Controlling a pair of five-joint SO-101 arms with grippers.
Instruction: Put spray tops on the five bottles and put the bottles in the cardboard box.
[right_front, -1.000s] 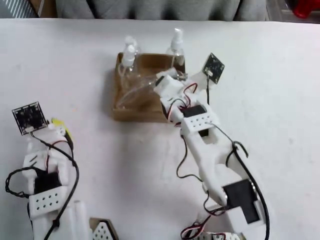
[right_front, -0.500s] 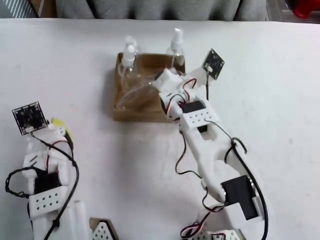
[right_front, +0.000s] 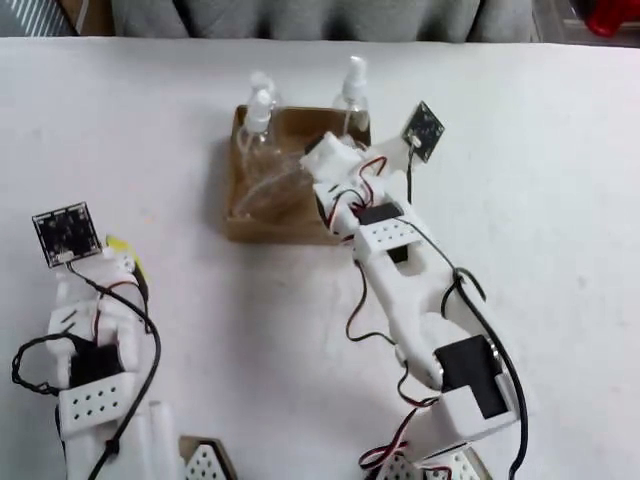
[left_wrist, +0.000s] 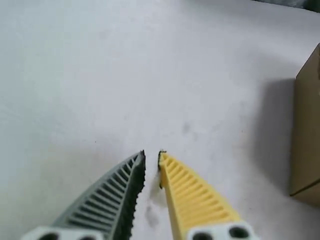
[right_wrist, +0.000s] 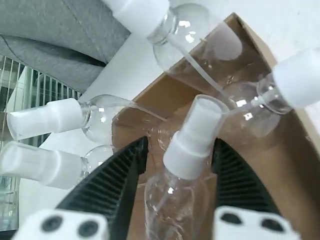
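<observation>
The cardboard box (right_front: 283, 231) stands at the table's far middle, with several clear bottles with white spray tops in it. Two bottles (right_front: 258, 102) stand upright at its back left and another bottle (right_front: 352, 84) at its back right. My right gripper (right_front: 320, 160) is over the box's right part. In the right wrist view the right gripper (right_wrist: 180, 143) is open, its black fingers (right_wrist: 131, 165) on either side of a bottle (right_wrist: 193, 136) inside the box (right_wrist: 134, 126), with a small gap showing. My left gripper (left_wrist: 151, 156) is shut with nothing in it, low over bare table left of the box (left_wrist: 306, 135).
The left arm (right_front: 92, 330) sits at the near left, the right arm's body (right_front: 420, 300) runs from the near middle to the box. White table lies bare to the left and right of the box. Grey fabric (right_front: 300, 18) lines the far edge.
The right arm has pushed forward and a little left, bringing its gripper farther over the box. The left arm has barely moved.
</observation>
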